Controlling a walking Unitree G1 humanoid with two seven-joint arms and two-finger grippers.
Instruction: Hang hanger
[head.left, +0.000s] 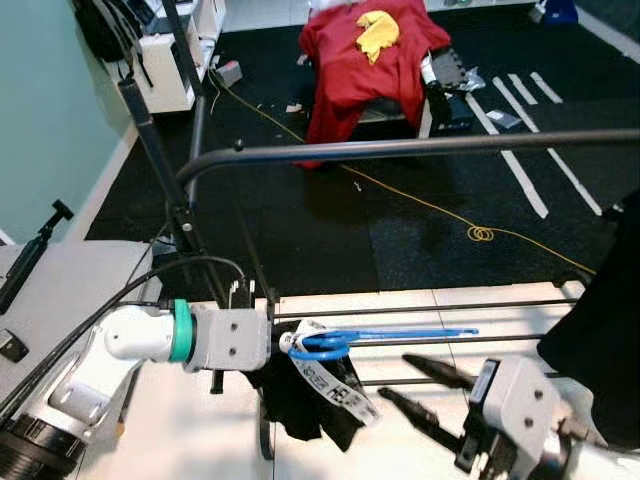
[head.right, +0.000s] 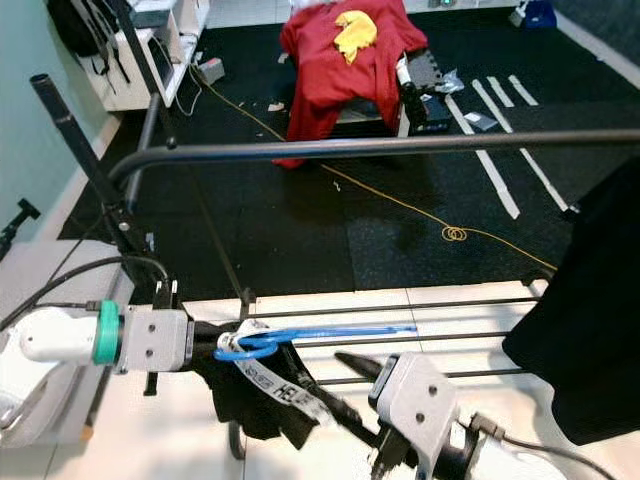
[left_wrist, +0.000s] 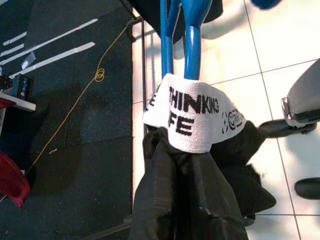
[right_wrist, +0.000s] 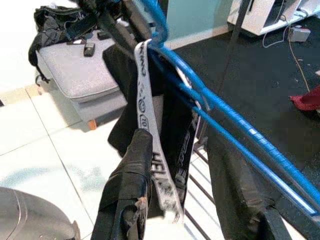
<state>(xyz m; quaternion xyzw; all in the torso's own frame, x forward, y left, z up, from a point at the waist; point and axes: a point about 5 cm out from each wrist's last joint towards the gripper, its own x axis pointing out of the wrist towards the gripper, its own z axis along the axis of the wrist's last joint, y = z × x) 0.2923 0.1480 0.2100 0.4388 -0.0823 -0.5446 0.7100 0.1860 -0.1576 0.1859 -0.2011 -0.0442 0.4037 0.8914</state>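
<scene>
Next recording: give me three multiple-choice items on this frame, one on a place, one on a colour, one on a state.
1. Where is the blue hanger?
A. on the rail
B. at the left gripper, below the rail
C. on the floor

2. What colour is the cloth draped beyond the rail?
A. red
B. green
C. white

3. The right gripper is
A. shut on the hanger
B. open, holding nothing
C. gripping the rail

Key: 1 B, the hanger sticks out from the left gripper under the rail; 2 A, it is red; 3 B, its fingers are spread with nothing between them.
</scene>
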